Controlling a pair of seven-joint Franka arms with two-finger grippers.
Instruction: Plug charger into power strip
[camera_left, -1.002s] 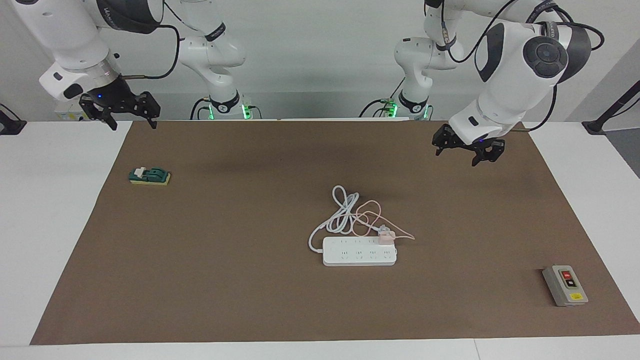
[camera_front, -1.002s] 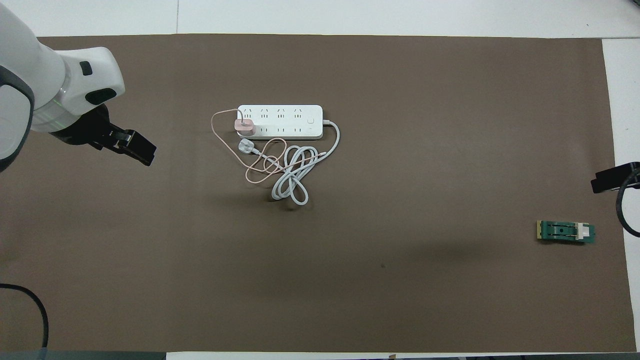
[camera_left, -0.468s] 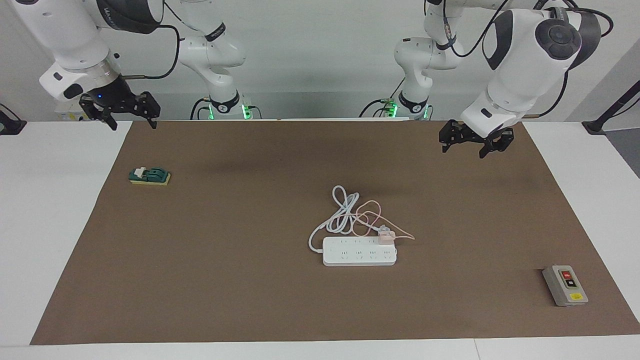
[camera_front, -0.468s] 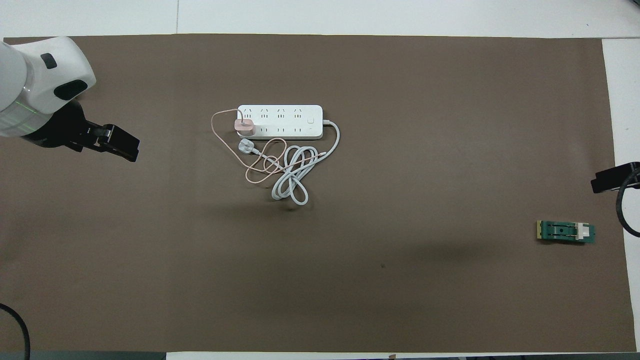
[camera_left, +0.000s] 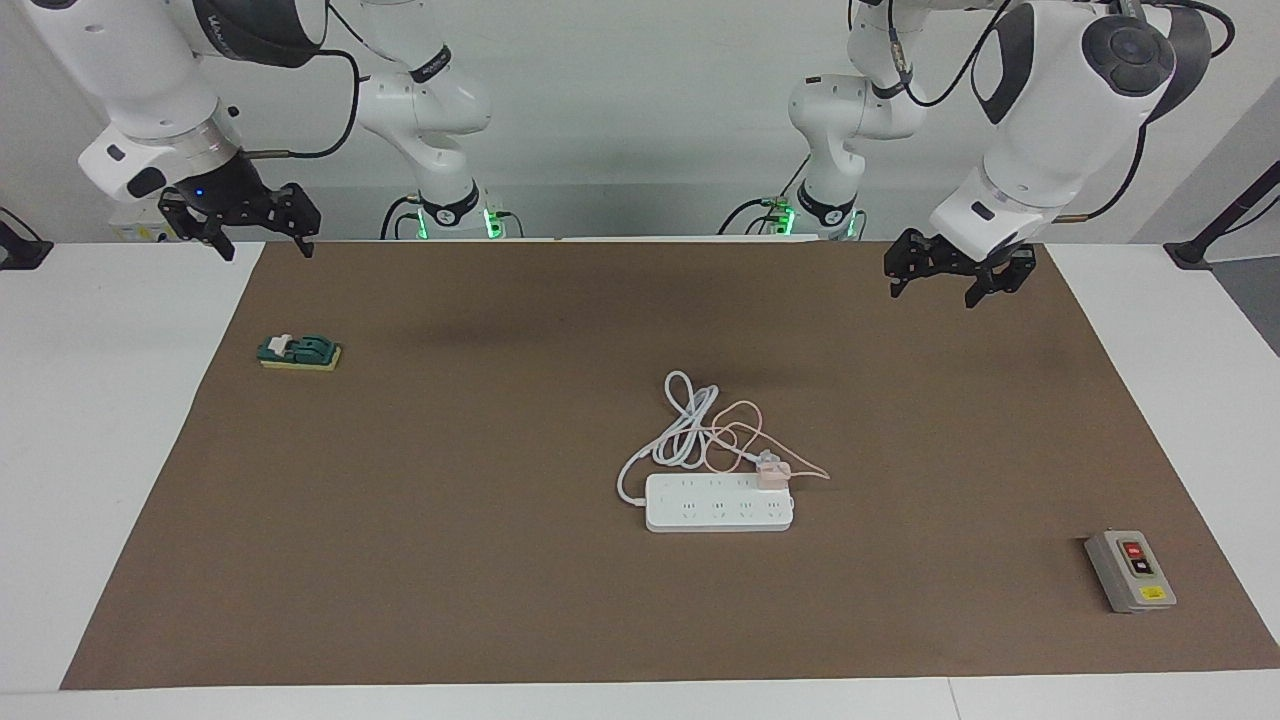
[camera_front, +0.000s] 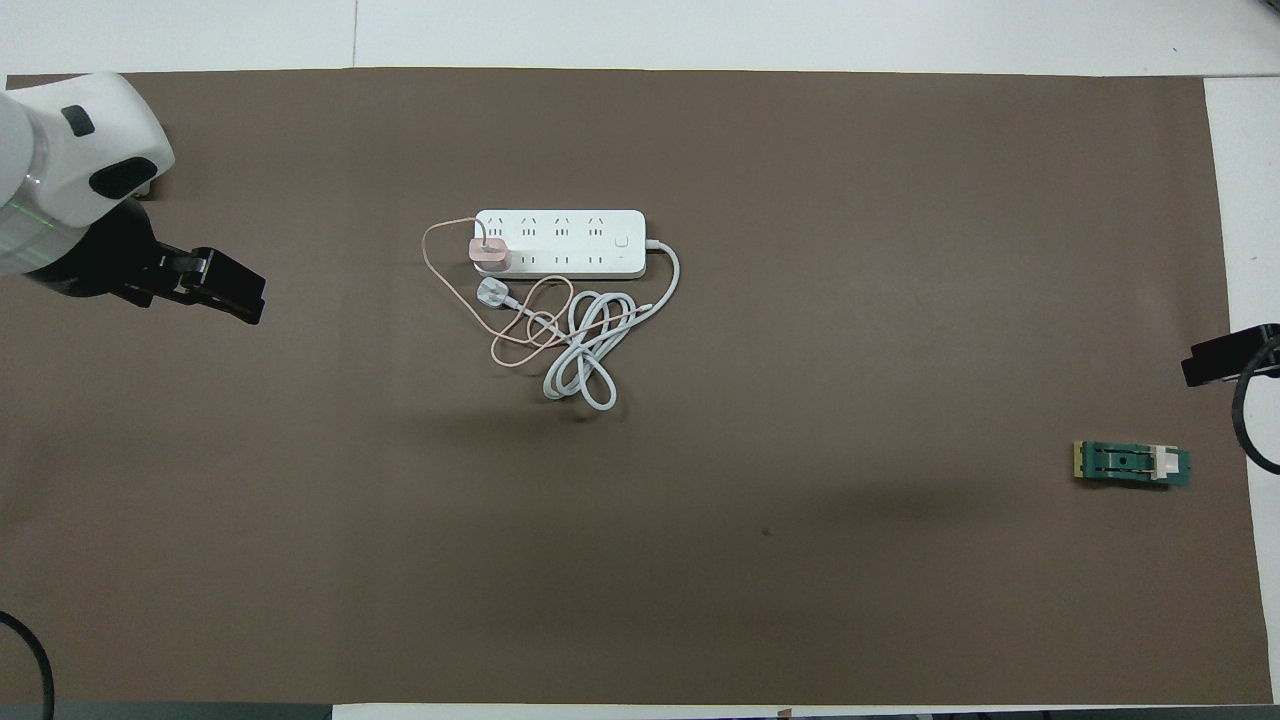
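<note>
The pink charger (camera_left: 771, 474) sits on the white power strip (camera_left: 719, 503), at the corner nearest my left arm, so I judge it plugged in. My left pincer (camera_left: 948, 271) hangs open over the brown mat, holding nothing. My right pincer (camera_left: 243, 218) waits open, well apart from the strip.

White worktop (camera_left: 100, 420) covered by a brown mat (camera_left: 450, 560). Small green and yellow block (camera_left: 299, 352) with a white piece on top, toward the right arm's end. Grey box (camera_left: 1130, 571) with red and black buttons, toward the left arm's end.
</note>
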